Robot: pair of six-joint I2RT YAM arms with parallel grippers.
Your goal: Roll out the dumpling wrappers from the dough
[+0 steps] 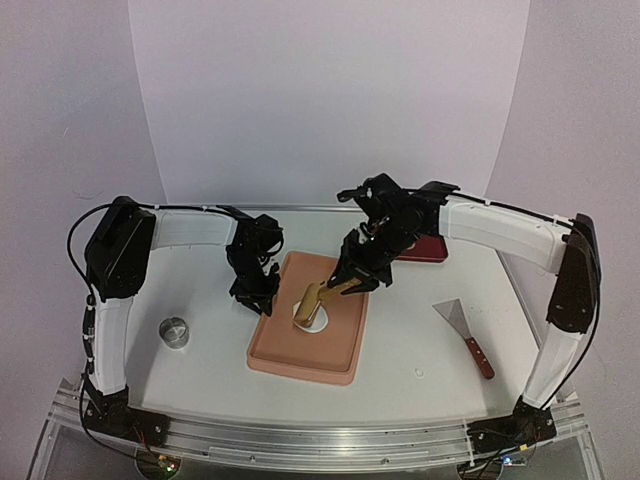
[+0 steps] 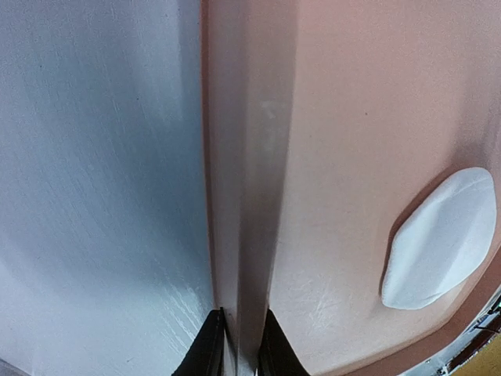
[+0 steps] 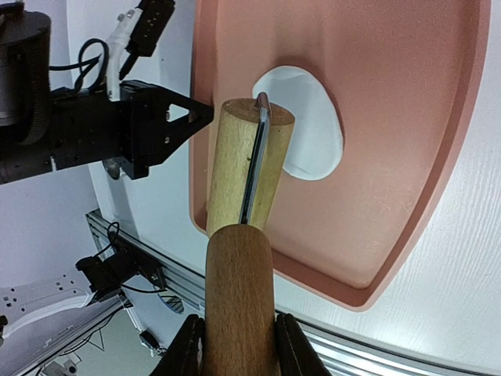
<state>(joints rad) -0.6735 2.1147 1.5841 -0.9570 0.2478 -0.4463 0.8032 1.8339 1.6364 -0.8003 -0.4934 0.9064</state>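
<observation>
Pale lilac backdrop, white table [image 1: 420,350].

Top view: pink tray [image 1: 300,365] at centre. Left pincer [image 1: 258,298] at tray's left edge. Right pincer [image 1: 362,268] angles rolling pin [image 1: 318,293] down onto dough [image 1: 312,318]. Metal ring [image 1: 175,332] lower left, scraper [image 1: 465,335] right, both idle.

Left wrist view: my fingers [image 2: 210,348] pinch tray rim at bottom centre, likely to stop tray sliding under rolling. Dough at right edge, flattened oval.

Right wrist view: my jaws clamped on pin handle, bottom centre. Barrel end overlaps dough's left side. Dough looks thick; more rolling needed.
</observation>
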